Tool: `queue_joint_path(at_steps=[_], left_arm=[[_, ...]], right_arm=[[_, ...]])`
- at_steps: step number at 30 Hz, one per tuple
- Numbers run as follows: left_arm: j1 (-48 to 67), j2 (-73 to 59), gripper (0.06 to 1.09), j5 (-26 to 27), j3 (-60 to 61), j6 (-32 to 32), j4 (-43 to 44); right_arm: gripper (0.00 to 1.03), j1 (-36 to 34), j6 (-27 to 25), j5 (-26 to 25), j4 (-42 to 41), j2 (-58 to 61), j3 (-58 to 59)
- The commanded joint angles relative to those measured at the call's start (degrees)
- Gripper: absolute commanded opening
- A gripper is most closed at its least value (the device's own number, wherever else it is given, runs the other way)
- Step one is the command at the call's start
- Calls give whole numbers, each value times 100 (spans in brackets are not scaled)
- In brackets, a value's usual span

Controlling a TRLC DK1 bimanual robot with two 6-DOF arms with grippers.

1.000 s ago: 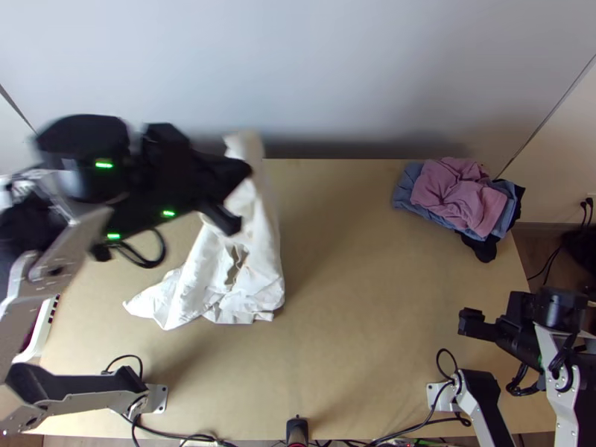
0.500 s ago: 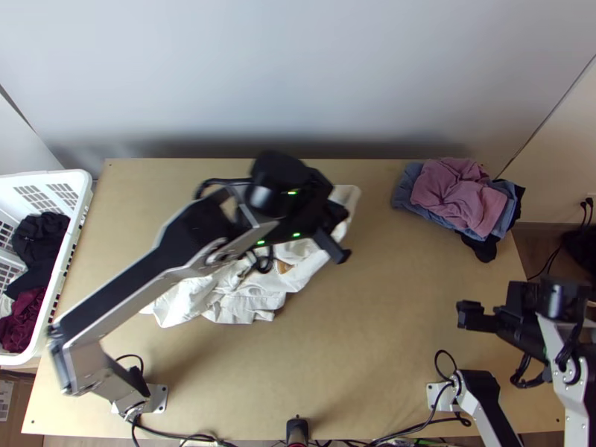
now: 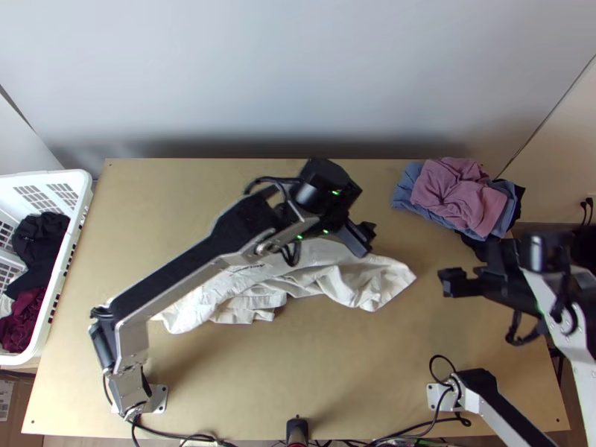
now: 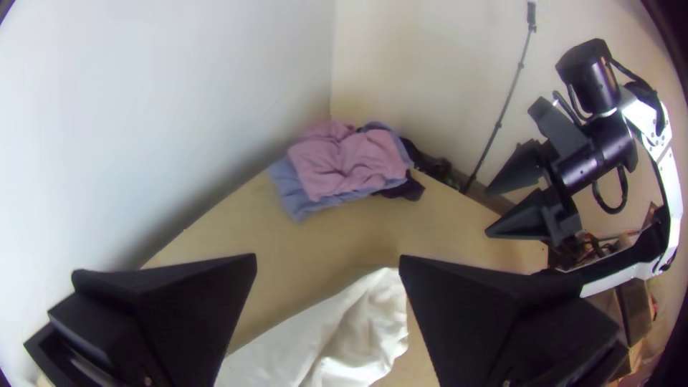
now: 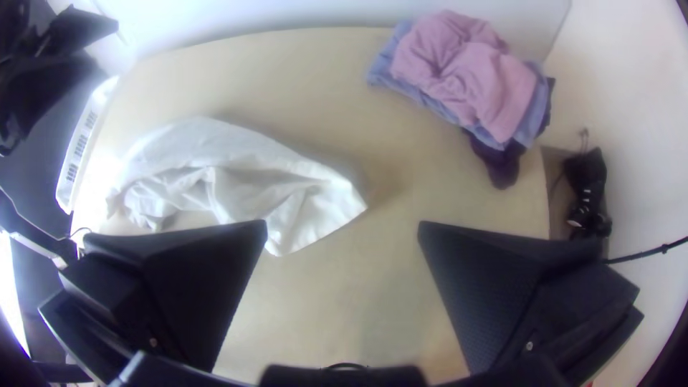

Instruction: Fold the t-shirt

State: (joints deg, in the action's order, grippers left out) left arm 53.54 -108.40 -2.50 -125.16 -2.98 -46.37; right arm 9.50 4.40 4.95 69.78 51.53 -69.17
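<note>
The white t-shirt (image 3: pixel 346 281) lies bunched and stretched sideways across the middle of the table, one end pointing right. Over its upper edge is my left gripper (image 3: pixel 366 240). In the left wrist view, my left gripper (image 4: pixel 327 261) stands open, the shirt (image 4: pixel 351 333) lying below its fingers. My right gripper (image 3: pixel 447 283) hangs over the table right of the shirt's end. In the right wrist view, my right gripper (image 5: pixel 342 229) is open with nothing held, and the rumpled shirt (image 5: pixel 244 175) lies beyond it.
A pile of pink and blue clothes (image 3: pixel 458 195) sits at the table's back right corner. At the left edge stands a white basket (image 3: pixel 83 205) with dark clothes inside. The bare table (image 3: pixel 350 372) stretches in front of the shirt.
My left gripper has swung right across the table, laying the shirt's lifted part out to the right, and let it go. The right gripper has moved slightly up the picture and left.
</note>
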Motion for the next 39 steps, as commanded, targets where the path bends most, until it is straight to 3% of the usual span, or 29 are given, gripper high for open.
queue_joint_path(at_steps=[1,9,15,24,34,39], left_arm=[[-740,741,104,-242,475,167,-188],[-2497,1849,104,-207,915,8,-1094],[-3332,2851,104,-207,1750,-97,-1120],[-4079,4064,104,-145,3112,-273,-1094],[-4378,4793,104,-128,3956,-273,-1137],[-4422,4758,104,-128,4053,-317,-1102]], right_arm=[[98,509,25,103,-588,710,-255],[98,1292,69,138,-905,1606,-167],[98,1696,-115,138,-1116,1720,597],[98,1775,-177,129,-1933,2116,1327],[98,2522,-124,138,-1933,2142,1617],[98,3260,-212,129,-1959,2248,1617]])
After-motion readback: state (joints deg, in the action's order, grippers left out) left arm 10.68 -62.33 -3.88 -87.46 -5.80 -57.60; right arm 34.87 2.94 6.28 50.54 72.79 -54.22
